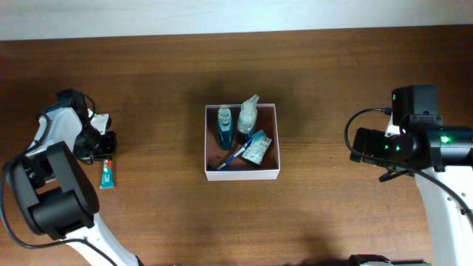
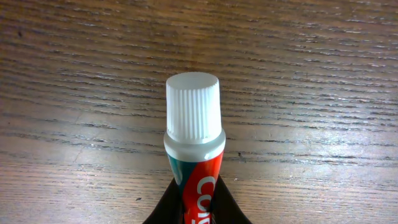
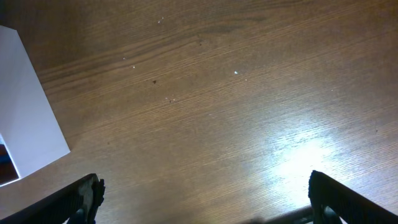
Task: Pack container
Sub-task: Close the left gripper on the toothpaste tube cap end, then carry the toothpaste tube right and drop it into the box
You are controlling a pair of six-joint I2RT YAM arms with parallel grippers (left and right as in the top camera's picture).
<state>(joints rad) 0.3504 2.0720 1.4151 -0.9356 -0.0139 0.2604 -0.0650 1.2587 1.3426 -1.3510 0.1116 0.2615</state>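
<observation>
The container [image 1: 212, 174] is a shallow square box with white walls and a reddish-brown inside, at the table's middle. It holds a blue bottle [image 1: 225, 127], a clear spray bottle [image 1: 247, 115], a blue toothbrush [image 1: 238, 154] and a small packet [image 1: 257, 150]. A red, green and white toothpaste tube [image 1: 107, 175] lies at the left. My left gripper [image 1: 98, 150] is shut on the tube [image 2: 198, 180], whose white ribbed cap [image 2: 193, 115] points away over bare wood. My right gripper [image 3: 202, 199] is open and empty over bare table, right of the container's white wall [image 3: 28, 118].
The wooden table [image 1: 332, 214] stretches between the two arms. The right arm's black body and cable [image 1: 403, 144] are at the right edge. A pale wall strip [image 1: 222, 15] runs along the back.
</observation>
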